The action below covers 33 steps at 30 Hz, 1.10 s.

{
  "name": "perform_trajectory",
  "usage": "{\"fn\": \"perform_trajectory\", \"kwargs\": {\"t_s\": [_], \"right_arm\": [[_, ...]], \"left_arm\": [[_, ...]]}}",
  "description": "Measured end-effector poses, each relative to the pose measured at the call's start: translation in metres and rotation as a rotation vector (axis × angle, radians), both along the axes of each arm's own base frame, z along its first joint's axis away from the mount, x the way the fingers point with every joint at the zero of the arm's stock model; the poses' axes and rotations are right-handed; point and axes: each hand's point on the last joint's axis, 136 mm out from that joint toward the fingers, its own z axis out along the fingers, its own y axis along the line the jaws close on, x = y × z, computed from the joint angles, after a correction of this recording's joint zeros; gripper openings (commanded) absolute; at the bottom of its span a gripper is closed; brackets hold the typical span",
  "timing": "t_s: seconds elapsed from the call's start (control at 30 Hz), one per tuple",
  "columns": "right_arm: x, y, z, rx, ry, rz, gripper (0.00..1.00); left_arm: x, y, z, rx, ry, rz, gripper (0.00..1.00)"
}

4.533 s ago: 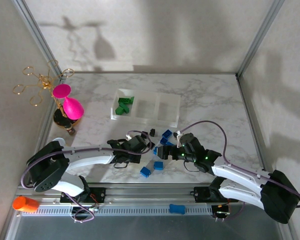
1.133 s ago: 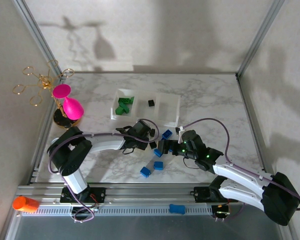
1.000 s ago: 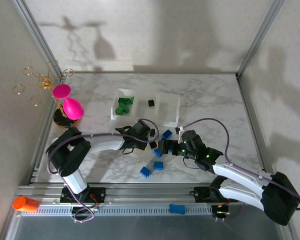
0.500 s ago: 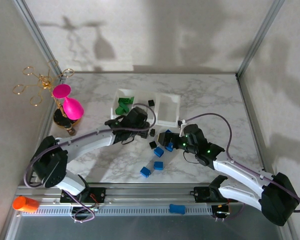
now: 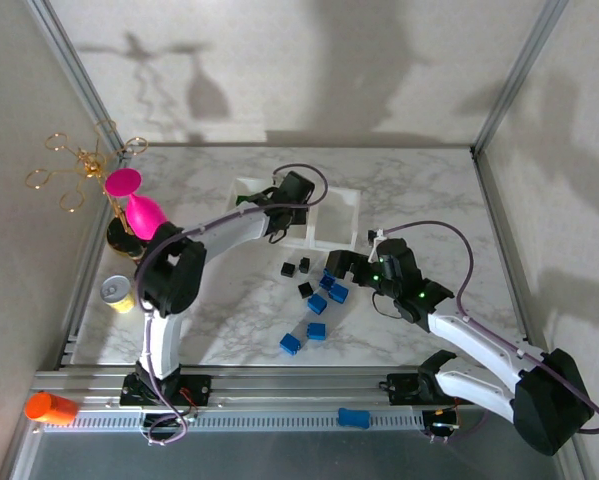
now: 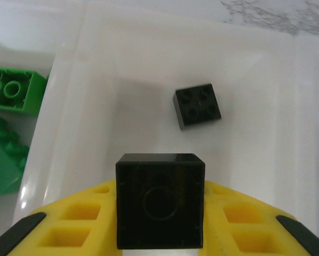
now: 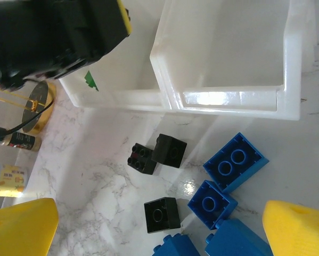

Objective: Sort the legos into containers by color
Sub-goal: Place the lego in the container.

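The left gripper point(image 6: 160, 229) pinches a black lego point(image 6: 160, 181) above the middle compartment point(image 6: 122, 112), where a second black lego point(image 6: 197, 105) lies. It should release centred, clear of the wall beside the green legos point(image 6: 10, 96). The right gripper point(image 5: 341, 262) hangs with jaws spread over blue legos point(image 7: 235, 162).

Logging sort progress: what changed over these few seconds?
The left gripper moved from the loose pile out over the middle compartment of the translucent white tray, shut on a small black brick. A second black brick now lies there; earliest, none did. The right gripper edged outward, open. Green bricks and the two nearest blue bricks stayed.
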Motion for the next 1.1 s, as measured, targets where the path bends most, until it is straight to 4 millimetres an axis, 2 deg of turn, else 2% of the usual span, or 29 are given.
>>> {"fn": "perform_trajectory", "kwargs": {"t_s": [0.27, 0.7, 0.8, 0.9, 1.1], "right_arm": [[0.002, -0.002, 0.001, 0.010, 0.001, -0.003, 0.99], [0.002, -0.002, 0.001, 0.000, -0.007, 0.019, 0.99], [0.001, -0.001, 0.002, -0.001, -0.010, 0.028, 0.99], [0.001, 0.000, 0.005, -0.002, -0.019, 0.041, 0.99], [-0.003, 0.004, 0.005, -0.011, -0.022, 0.083, 0.99]], "left_arm": [[0.025, -0.007, -0.024, 0.025, 0.009, 0.021, 0.37], [0.027, -0.002, -0.028, 0.035, 0.023, 0.031, 0.44], [0.026, -0.002, -0.020, 0.028, 0.018, 0.029, 0.44], [0.019, 0.000, -0.004, 0.004, 0.006, 0.020, 0.44], [-0.023, 0.019, 0.038, -0.059, -0.033, 0.011, 0.45]]}}
